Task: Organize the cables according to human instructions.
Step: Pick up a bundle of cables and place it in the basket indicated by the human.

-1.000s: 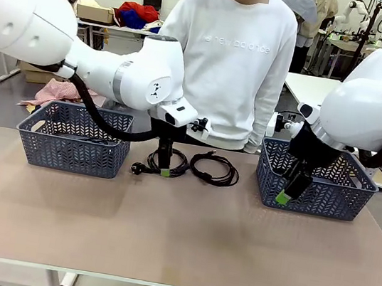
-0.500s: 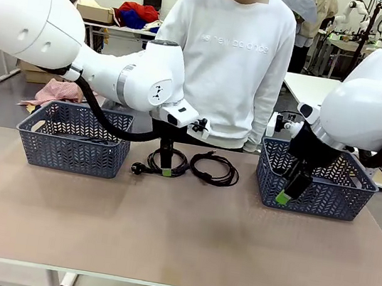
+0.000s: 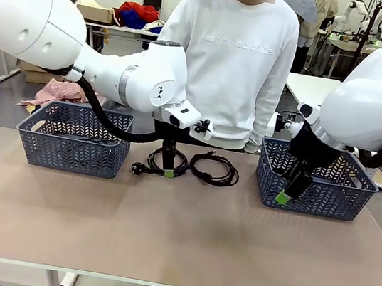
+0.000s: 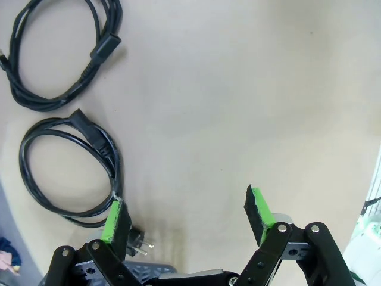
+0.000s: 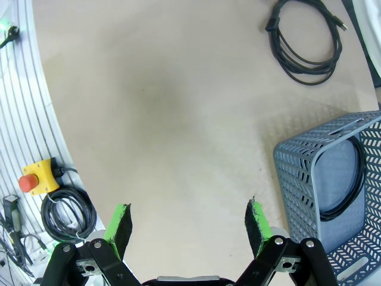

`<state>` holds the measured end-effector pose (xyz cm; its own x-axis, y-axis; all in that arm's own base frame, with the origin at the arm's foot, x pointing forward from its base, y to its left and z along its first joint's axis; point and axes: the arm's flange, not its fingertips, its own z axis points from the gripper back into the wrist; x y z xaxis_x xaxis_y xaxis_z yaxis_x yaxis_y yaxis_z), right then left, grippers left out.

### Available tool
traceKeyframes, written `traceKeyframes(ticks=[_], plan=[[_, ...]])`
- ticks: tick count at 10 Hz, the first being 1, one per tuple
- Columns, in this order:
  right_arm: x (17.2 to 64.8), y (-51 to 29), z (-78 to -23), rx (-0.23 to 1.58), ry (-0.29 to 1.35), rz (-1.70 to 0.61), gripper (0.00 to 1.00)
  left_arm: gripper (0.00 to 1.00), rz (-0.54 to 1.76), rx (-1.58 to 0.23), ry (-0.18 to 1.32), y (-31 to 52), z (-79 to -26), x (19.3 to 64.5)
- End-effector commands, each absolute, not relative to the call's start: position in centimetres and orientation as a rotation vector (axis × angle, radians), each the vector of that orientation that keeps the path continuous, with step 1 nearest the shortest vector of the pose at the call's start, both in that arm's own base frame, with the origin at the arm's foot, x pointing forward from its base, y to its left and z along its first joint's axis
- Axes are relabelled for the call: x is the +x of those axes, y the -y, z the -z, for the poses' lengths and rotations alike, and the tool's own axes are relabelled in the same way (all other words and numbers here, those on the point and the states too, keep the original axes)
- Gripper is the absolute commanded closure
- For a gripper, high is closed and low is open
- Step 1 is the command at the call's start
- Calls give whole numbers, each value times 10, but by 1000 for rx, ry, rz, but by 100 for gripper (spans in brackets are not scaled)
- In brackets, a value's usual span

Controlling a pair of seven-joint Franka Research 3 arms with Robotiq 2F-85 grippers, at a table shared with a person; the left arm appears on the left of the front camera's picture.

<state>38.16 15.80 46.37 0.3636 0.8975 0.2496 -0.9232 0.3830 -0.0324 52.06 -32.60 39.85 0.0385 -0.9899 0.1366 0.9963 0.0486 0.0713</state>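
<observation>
Two black coiled cables lie side by side on the table in front of the person. The left cable [image 3: 154, 160] [image 4: 89, 128] has a round plug [image 4: 137, 243] at its near side. The right cable [image 3: 214, 168] [image 4: 101, 50] [image 5: 278, 46] lies apart from it. My left gripper [image 3: 166, 172] [image 4: 187, 217] hangs open, pointing down at the near rim of the left cable, one green pad [image 4: 113, 219] right by its cord. My right gripper [image 3: 285, 195] [image 5: 187, 217] is open and holds nothing, in front of the right basket [image 3: 321, 188] [image 5: 297, 179], where another cable [image 5: 359, 173] lies coiled.
A second grey basket [image 3: 68, 146] stands at the far left with something dark inside. The person stands at the far edge between the baskets. A yellow emergency-stop box [image 5: 38, 177] and a spare coil [image 5: 68, 214] sit beyond the table's edge. The near half of the table is bare.
My left arm has edged slightly to the right over the left cable. The right arm and the cables have not moved.
</observation>
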Motion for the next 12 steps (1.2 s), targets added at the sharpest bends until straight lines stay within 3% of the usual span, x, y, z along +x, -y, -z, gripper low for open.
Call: traceKeyframes(ticks=[1, 12], plan=[[382, -160, -465, 113, 243, -1173, 0, 0, 1513, -43, 165, 327, -397, 533], [382, -160, -465, 113, 243, -1173, 0, 0, 1477, 46, 74, 320, -339, 616]])
